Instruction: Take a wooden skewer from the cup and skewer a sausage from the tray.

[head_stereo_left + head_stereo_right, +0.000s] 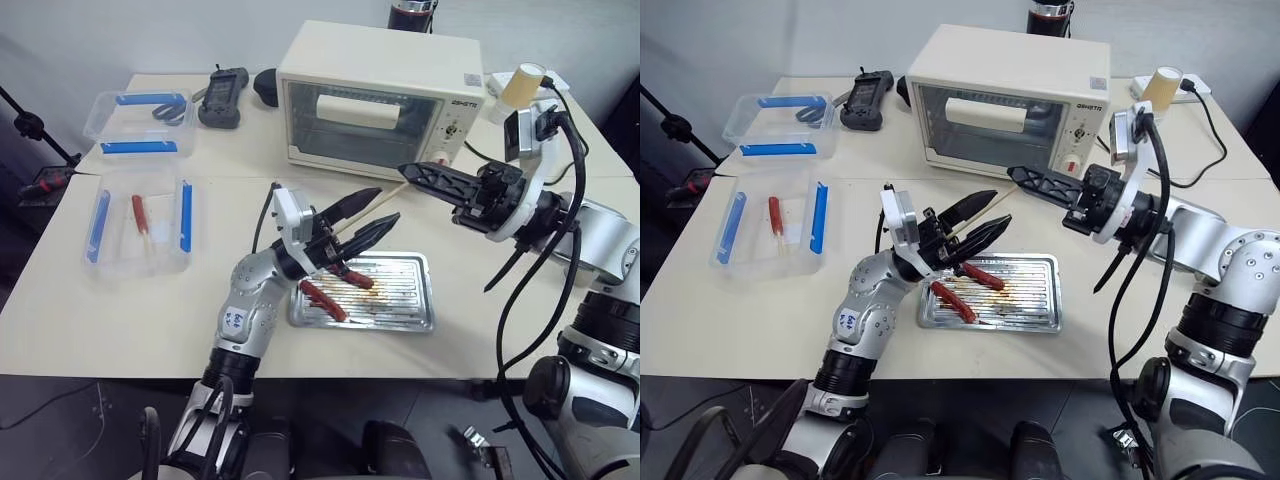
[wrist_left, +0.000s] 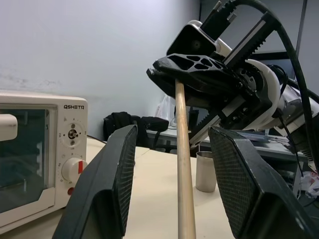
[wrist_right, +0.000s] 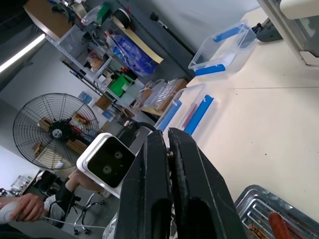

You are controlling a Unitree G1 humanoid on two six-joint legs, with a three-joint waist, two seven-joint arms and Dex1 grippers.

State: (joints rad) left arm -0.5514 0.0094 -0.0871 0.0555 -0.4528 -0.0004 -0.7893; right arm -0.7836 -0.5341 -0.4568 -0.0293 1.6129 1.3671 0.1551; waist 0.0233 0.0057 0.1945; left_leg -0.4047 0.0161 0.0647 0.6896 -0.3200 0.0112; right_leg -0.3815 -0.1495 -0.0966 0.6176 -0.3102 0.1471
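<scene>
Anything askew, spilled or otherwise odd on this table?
Nothing looks spilled or damaged. The two sausages lie at the tray's left end, with brown marks on its ridged bottom. One lone red piece lies in an open clear box. The right pincer pinches the wooden skewer, which passes between the left pincer's open fingers.

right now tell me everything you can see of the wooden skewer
The wooden skewer is a thin, straight, pale wood stick, smooth and bare. It hangs in the air above the tray, slanting between the two arms. The right pincer is shut on one end. The rest runs between the open fingers of the left pincer, which do not appear to touch it. No sausage is on it.
</scene>
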